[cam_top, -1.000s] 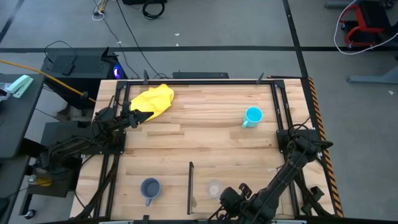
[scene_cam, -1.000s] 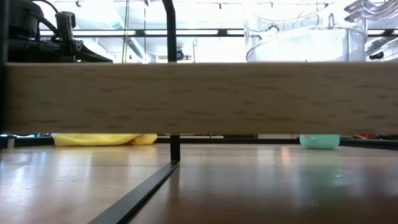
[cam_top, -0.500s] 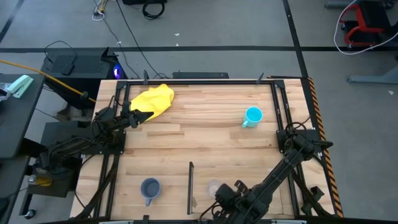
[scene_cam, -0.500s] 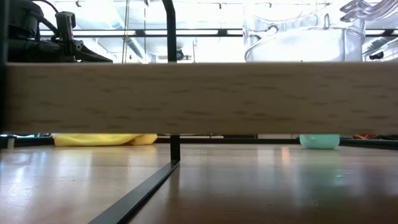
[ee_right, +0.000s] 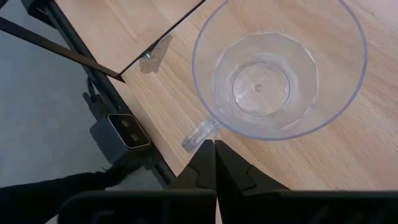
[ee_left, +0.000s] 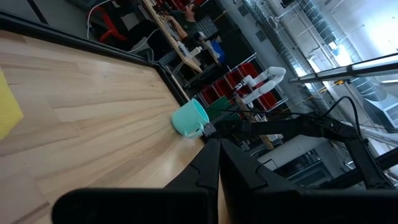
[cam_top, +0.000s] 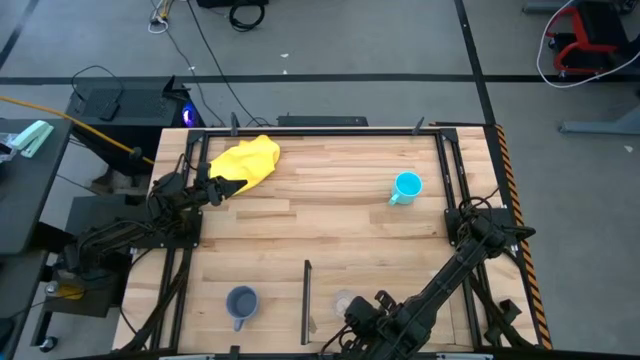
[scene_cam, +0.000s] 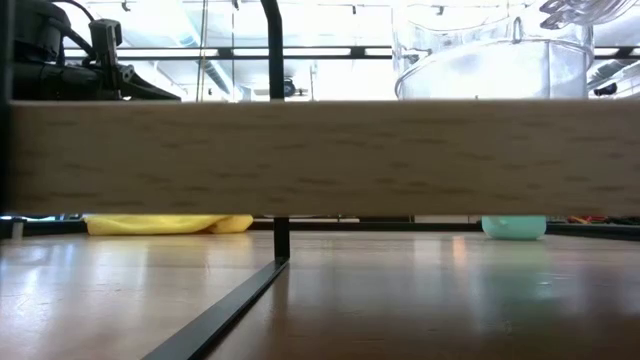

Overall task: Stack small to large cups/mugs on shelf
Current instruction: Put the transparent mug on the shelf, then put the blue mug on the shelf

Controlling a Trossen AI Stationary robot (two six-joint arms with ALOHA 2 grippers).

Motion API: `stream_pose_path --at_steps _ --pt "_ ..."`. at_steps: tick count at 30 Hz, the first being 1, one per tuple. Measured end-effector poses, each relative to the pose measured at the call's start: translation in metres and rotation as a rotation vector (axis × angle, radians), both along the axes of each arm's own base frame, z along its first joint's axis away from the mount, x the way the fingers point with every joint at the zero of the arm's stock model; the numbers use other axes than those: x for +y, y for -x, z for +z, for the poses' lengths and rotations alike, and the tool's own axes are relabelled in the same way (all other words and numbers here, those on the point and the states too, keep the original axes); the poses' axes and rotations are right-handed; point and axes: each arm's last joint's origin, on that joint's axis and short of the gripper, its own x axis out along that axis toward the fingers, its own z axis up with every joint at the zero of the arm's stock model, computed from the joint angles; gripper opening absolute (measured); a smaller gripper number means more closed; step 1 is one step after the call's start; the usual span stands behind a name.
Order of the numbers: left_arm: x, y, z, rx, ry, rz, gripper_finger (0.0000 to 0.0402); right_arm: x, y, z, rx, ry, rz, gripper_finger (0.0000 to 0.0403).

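Observation:
A small clear cup (cam_top: 344, 300) with a handle stands upright on the wooden shelf (cam_top: 400, 285) near the table's near edge; it also shows from above in the right wrist view (ee_right: 277, 68). My right gripper (ee_right: 211, 144) is shut, with its tips at the cup's handle (ee_right: 198, 133). A grey-blue mug (cam_top: 241, 302) stands left of the thin dark divider (cam_top: 306, 300). A cyan mug (cam_top: 407, 186) stands at the far right. My left gripper (cam_top: 216, 189) is shut and empty beside a yellow cloth (cam_top: 248, 160). My right gripper's shut fingertips stand right beside the clear cup's handle (ee_right: 198, 133), coming from the table's near side and from above. I cannot tell whether they touch it. The cup stands on its base on the wood.
Black frame rails (cam_top: 450, 170) run along the table's sides. A wooden plank (scene_cam: 320, 155) crosses the low view, with the clear cup (scene_cam: 490, 60) showing above it. The middle of the table between the cloth and the cyan mug holds bare wood.
My right gripper has gone a little toward the table's left edge, closer to the clear cup, and has stayed shut.

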Motion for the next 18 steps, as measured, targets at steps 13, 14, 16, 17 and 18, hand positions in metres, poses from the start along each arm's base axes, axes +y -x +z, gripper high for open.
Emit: stream_pose_path --at_steps 13,14,16,17,18 --pt "0.0 0.0 0.0 0.0 0.001 0.0 0.0027 -0.008 0.019 0.034 0.012 -0.013 -0.047 0.0007" --pt "0.0 0.0 0.0 0.001 0.001 0.0 0.0026 -0.012 0.023 0.041 0.001 -0.01 -0.059 0.0008" --pt "0.0 0.0 0.0 0.0 -0.001 0.0 0.0024 -0.021 0.033 0.06 -0.032 0.005 -0.085 0.0008" --pt "0.0 0.0 0.0 0.0 -0.001 0.0 0.0022 -0.028 0.038 0.07 -0.053 0.018 -0.099 0.0008" --pt "0.0 0.0 0.0 0.0 -0.002 0.0 0.002 -0.035 0.044 0.082 -0.078 0.032 -0.112 0.0008"
